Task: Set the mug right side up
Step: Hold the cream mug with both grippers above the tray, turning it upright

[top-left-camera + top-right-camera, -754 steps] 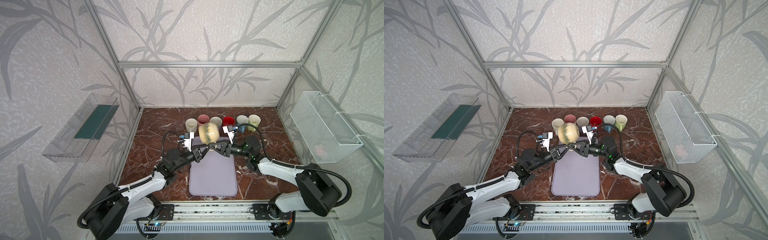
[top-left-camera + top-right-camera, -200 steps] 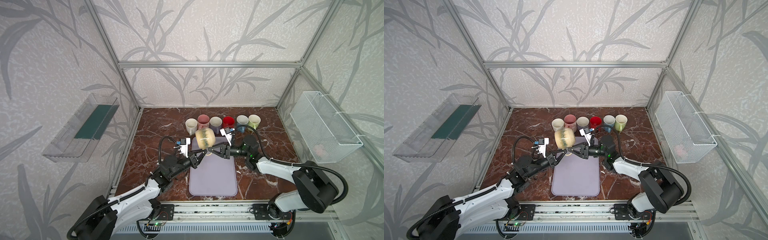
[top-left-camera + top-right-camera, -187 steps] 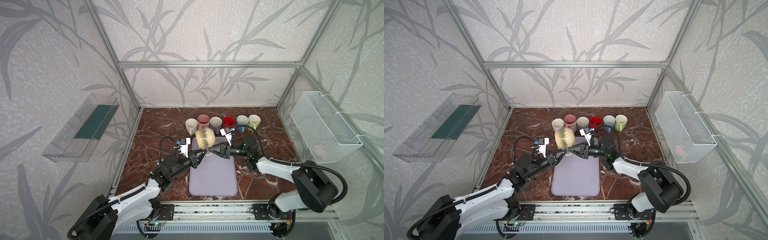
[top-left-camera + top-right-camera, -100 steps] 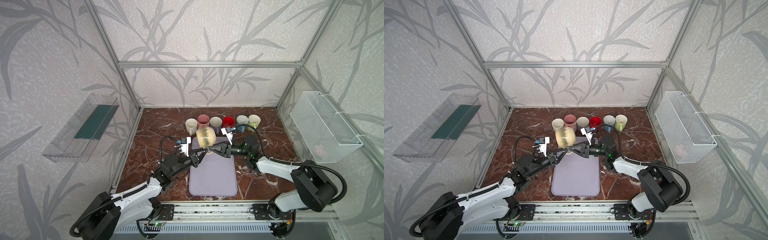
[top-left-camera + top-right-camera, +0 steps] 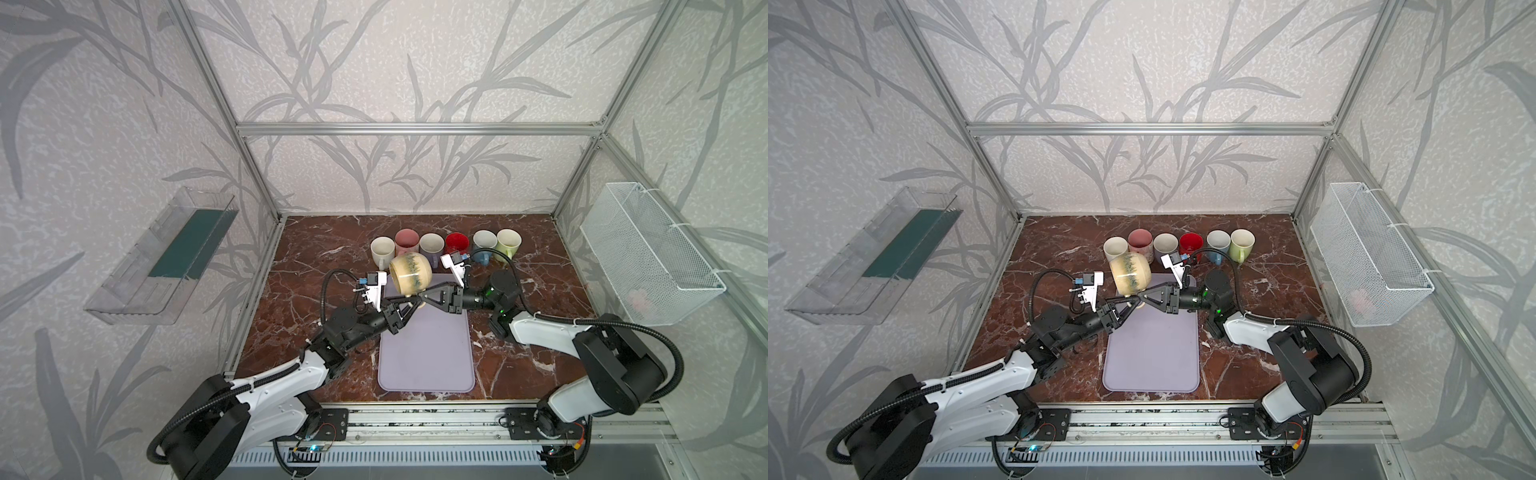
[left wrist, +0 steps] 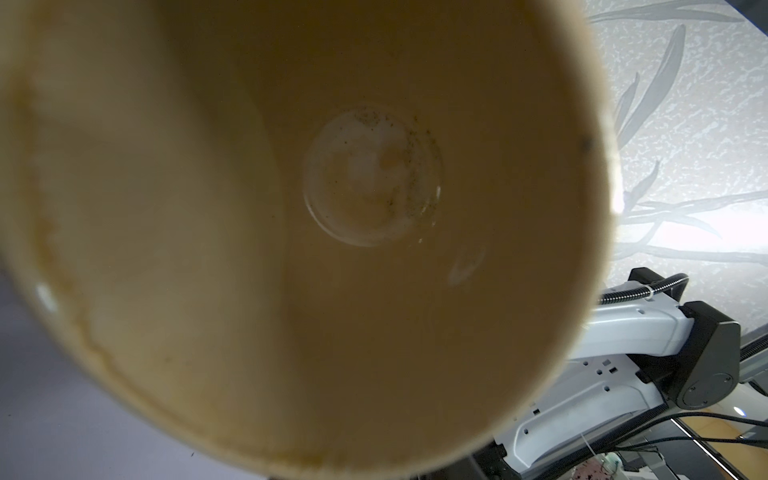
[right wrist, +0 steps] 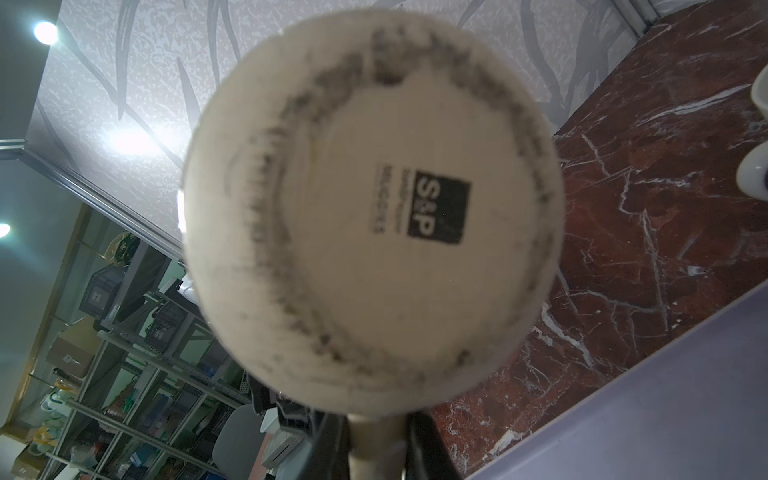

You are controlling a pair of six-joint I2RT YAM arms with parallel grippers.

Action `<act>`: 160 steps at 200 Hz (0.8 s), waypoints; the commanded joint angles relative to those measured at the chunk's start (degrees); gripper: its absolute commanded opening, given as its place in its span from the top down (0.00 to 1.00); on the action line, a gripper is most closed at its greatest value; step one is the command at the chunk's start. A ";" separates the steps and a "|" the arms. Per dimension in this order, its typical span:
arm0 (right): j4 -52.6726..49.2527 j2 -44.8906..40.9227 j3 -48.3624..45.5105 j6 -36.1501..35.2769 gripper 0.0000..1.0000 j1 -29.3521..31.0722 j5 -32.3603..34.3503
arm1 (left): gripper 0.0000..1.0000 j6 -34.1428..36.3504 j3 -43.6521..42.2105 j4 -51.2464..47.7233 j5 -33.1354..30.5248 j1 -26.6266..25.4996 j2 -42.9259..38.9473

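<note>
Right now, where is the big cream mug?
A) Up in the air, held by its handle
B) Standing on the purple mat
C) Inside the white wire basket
A: the cream mug lies sideways in the air above the purple mat, and the right gripper is shut on its handle.

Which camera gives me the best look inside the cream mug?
The left wrist view: the cream mug faces it mouth-on, showing its inner wall and speckled bottom. The right wrist view shows only its stamped base; both top views show just its outer side.
</note>
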 commanded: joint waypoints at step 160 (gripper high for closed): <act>-0.66 -2.87 0.30 -4.86 1.00 0.27 0.91 | 1.00 1.16 -0.12 -3.11 -6.58 -1.02 -3.63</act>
